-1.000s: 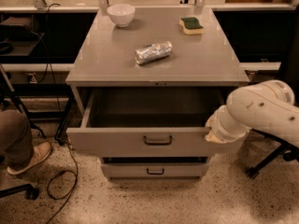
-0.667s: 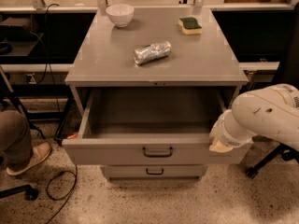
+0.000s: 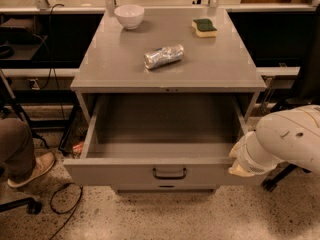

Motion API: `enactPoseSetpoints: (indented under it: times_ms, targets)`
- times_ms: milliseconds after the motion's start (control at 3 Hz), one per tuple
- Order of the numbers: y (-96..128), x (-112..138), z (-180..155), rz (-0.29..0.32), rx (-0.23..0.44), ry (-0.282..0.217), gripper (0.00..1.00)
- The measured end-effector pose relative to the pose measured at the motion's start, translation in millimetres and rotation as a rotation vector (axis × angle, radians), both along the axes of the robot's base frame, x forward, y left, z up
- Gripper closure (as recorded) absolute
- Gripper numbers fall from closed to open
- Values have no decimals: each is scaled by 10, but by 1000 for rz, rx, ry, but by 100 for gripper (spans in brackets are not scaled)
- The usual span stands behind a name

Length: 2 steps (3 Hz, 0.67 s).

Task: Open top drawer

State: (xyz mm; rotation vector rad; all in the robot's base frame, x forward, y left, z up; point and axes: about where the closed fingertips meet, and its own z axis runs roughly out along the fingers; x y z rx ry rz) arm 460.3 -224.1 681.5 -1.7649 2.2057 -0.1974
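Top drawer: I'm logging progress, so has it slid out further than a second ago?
Yes. The top drawer has come further out toward the camera from under the fixed cabinet top. The gripper is at its front right corner.

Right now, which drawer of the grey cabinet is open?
The top drawer, pulled far out with its inside showing; the drawer below is pushed in under it. The gripper is at the open front's right end.
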Motion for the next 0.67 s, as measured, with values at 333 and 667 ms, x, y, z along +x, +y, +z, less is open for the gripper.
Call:
enactPoseSetpoints:
  times_ms: [333, 667]
  targets:
    - [-18, -172, -13, 0, -3, 14, 100]
    - [-74, -373, -32, -18, 2, 28, 100]
